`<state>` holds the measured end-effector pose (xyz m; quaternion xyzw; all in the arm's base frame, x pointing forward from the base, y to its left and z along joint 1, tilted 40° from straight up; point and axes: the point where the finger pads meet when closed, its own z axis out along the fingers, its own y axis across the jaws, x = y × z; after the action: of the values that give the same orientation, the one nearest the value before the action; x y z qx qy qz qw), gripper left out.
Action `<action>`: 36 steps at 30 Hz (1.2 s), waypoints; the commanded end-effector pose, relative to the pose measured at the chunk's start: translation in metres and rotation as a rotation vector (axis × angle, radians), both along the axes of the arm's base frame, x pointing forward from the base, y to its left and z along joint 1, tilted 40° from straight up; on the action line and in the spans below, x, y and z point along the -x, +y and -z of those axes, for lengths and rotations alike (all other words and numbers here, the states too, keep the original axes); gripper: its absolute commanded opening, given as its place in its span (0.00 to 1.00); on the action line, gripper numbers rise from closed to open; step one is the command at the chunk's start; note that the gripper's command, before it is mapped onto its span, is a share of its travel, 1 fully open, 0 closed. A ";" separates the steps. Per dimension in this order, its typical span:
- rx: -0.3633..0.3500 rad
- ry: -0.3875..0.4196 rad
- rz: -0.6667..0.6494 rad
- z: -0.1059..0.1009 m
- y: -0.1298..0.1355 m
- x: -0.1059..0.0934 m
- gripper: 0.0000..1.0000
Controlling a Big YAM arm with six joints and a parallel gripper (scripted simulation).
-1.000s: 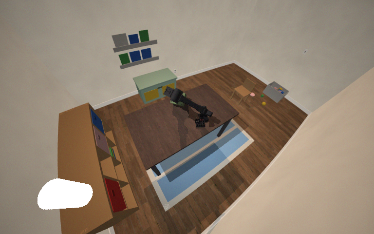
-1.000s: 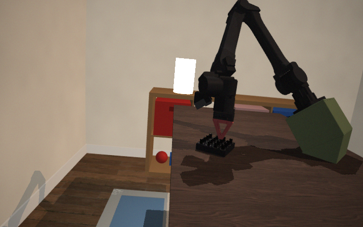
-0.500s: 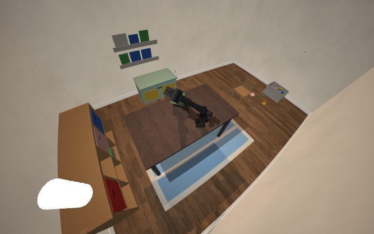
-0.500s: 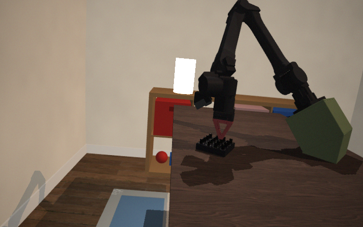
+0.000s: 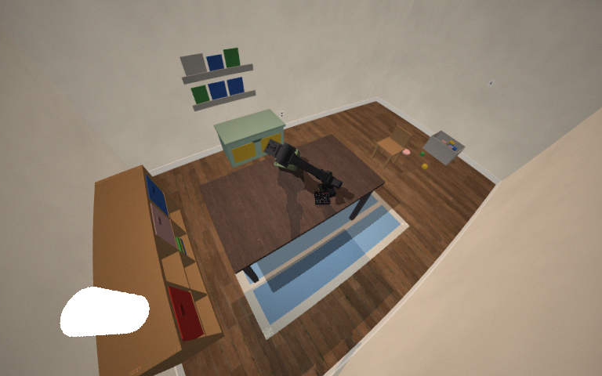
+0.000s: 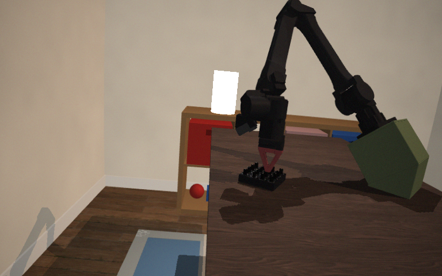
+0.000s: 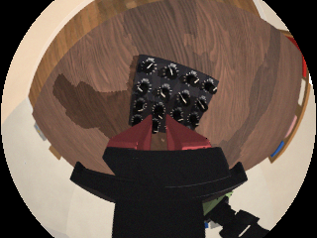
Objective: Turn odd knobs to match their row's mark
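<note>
Knob box: while the gripper (image 6: 267,169) (image 7: 158,118) hangs over it, the black knob box (image 5: 322,197) (image 6: 262,179) (image 7: 156,77) sits level on the table (image 5: 253,209) (image 6: 332,236) (image 7: 104,55), near one of the table's long edges.
Facing: the socket and the printed names cannot be made out, so which side is front or rear cannot be told.
Long axis: the box looks nearly square from above; which of its sides is longer cannot be told. In the wrist view its top edge slopes down toward the right, so the box lies askew to the gripper.
Knobs: they stand up from the top face in a grid, four by four, ringed by pale marks.
White lines: in the wrist view, the upper left knob (image 7: 150,65) has its line slanting toward the upper right, while the next knob along that edge (image 7: 171,70) has its line nearly toward the bottom of the view. The marks they point at are too small to read.
Gripper: pointing down, its red fingers apart by a narrow gap, tips close over the knobs at the lower edge of the box in the wrist view; whether they touch a knob cannot be told.
Arm: the black arm (image 5: 311,168) (image 6: 278,51) reaches down to the box from a green block (image 6: 388,157).
</note>
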<state>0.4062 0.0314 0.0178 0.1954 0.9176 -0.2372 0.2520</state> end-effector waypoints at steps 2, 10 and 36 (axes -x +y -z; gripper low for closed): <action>0.003 0.011 0.010 0.008 -0.011 0.000 0.18; 0.003 0.011 0.010 0.010 -0.012 -0.001 0.18; 0.003 0.011 0.010 0.009 -0.013 -0.001 0.18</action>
<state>0.4095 0.0291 0.0146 0.1943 0.9176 -0.2368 0.2532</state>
